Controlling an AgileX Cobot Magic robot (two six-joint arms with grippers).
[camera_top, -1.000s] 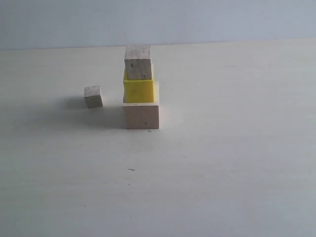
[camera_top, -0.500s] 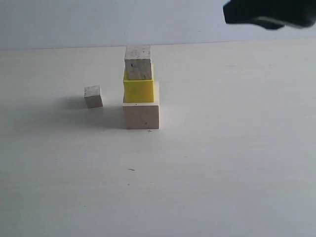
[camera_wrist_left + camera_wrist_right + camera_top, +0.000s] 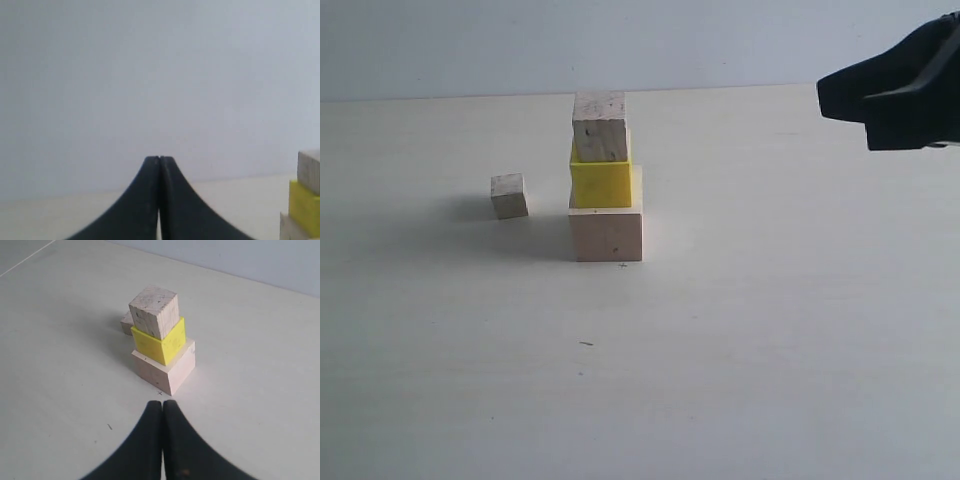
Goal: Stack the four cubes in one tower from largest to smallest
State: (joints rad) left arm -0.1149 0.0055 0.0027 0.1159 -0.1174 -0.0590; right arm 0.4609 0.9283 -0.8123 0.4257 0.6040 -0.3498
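Note:
A tower of three cubes stands mid-table: the large pale wood cube [image 3: 607,233] at the bottom, the yellow cube [image 3: 601,181] on it, the medium pale wood cube [image 3: 600,127] on top. The tiny pale wood cube [image 3: 509,195] sits alone on the table left of the tower. My right gripper [image 3: 835,98] hangs in the air at the upper right, shut and empty, well away from the cubes. In the right wrist view its gripper [image 3: 163,404] points at the tower [image 3: 162,345], with the tiny cube [image 3: 126,322] half hidden behind. My left gripper [image 3: 159,159] is shut, empty, with the tower's edge [image 3: 304,200] to one side.
The pale table [image 3: 770,330] carries a small x mark [image 3: 623,265] by the tower's base and a short dark line [image 3: 586,343] nearer the front. A plain grey wall [image 3: 720,40] runs behind the table's far edge.
My right arm has come into the exterior view from the upper right and dropped lower. The cubes have not moved.

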